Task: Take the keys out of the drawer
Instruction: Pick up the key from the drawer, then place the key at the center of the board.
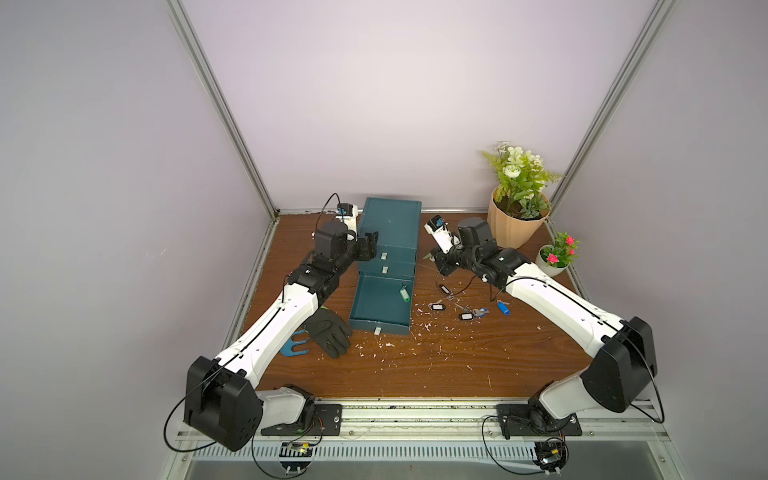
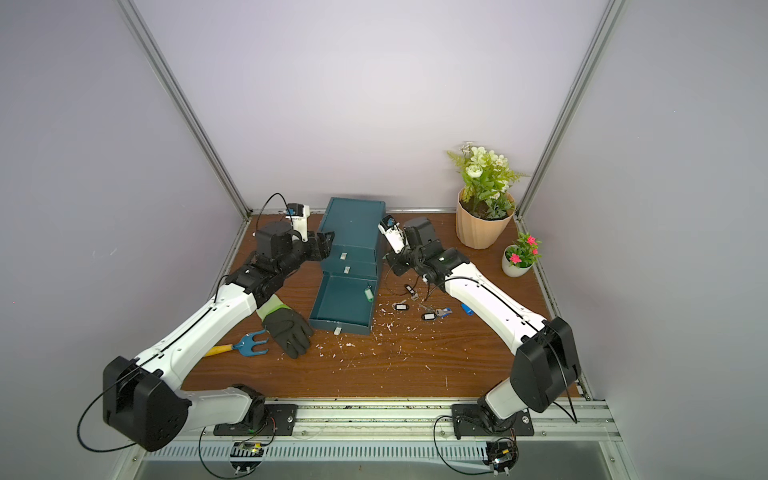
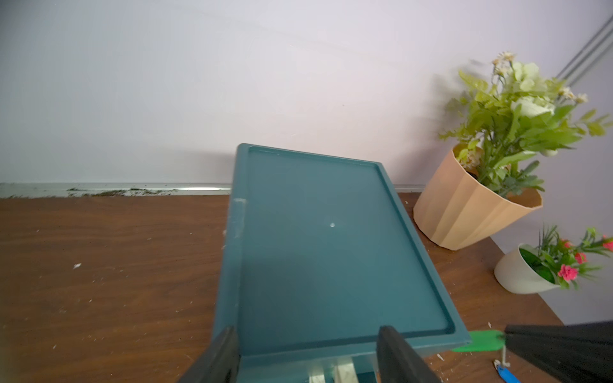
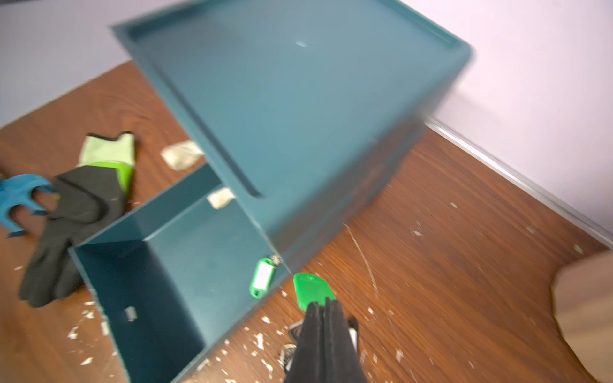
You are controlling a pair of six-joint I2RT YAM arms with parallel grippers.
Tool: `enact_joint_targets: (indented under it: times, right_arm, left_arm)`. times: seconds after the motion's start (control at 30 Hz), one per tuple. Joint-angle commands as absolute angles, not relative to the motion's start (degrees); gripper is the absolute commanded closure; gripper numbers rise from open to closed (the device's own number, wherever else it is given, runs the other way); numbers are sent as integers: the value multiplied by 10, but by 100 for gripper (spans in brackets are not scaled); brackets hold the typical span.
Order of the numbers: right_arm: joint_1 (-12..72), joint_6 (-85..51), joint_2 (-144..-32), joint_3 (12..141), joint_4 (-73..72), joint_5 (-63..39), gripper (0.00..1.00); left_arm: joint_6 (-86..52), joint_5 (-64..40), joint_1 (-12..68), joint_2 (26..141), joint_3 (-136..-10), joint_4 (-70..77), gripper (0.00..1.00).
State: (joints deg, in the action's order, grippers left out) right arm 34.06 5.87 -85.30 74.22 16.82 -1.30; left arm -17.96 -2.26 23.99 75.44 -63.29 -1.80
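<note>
1. Top views: cabinet (image 1: 390, 226) stood at rear of table (image 1: 415, 374), its bottom drawer (image 1: 376, 299) open toward the arms. One green key (image 1: 404, 293) lay inside the drawer, near its R wall. Other keys (image 1: 466, 316), w/ black & blue tags, lay scattered on the table just R of the drawer. L gripper (image 1: 369, 245) sat at cabinet's top front L corner, jaws apart. R gripper (image 1: 437, 262) was raised beside cabinet's R side; its grip not readable here. Glove (image 2: 289, 330) & rake (image 2: 251, 345) lay L of the drawer.
2. L wrist: L gripper's fingers (image 3: 222, 358) were spread wide and held nothing. They straddled part of cabinet top's front edge; contact not determinable. A green tag (image 3: 477, 341) showed at R gripper's tip, off cabinet's corner.
3. R wrist (blurred): R gripper (image 4: 326, 308) was fully closed, pinching the green tag (image 4: 311, 288) by one end, outside the drawer. Green key (image 4: 263, 277) lay in drawer's corner next to cabinet front.
</note>
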Motion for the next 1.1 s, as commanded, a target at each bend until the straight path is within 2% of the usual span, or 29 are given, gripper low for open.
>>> enact_joint_targets:
  times: [0.0, 0.23, 0.57, 0.63, 0.7, 0.77, 0.87, 1.07]
  right_arm:
    - [322, 23, -821, 724, 178, 12, 100]
    - [260, -54, -809, 661, 175, 28, 100]
    - [187, -156, -874, 608, 148, -17, 100]
    - [182, -163, -888, 606, 148, -13, 95]
    - [180, -167, -899, 612, 151, -5, 75]
    - [180, -165, -906, 627, 158, 1, 63]
    - [181, -167, -907, 652, 165, 9, 59]
    - [217, -128, -892, 698, 180, 14, 62]
  left_arm:
    - [-128, -23, 271, 768, -662, 12, 31]
    - [-49, -79, 299, 805, -689, 38, 30]
    - [-10, -119, 340, 837, -703, 12, 29]
    - [-19, -122, 340, 836, -697, 14, 29]
    - [-21, -125, 340, 834, -692, 11, 28]
    - [-21, -115, 340, 831, -690, 4, 28]
    - [-32, -71, 340, 828, -690, -14, 29]
    - [-38, -29, 335, 816, -675, -20, 31]
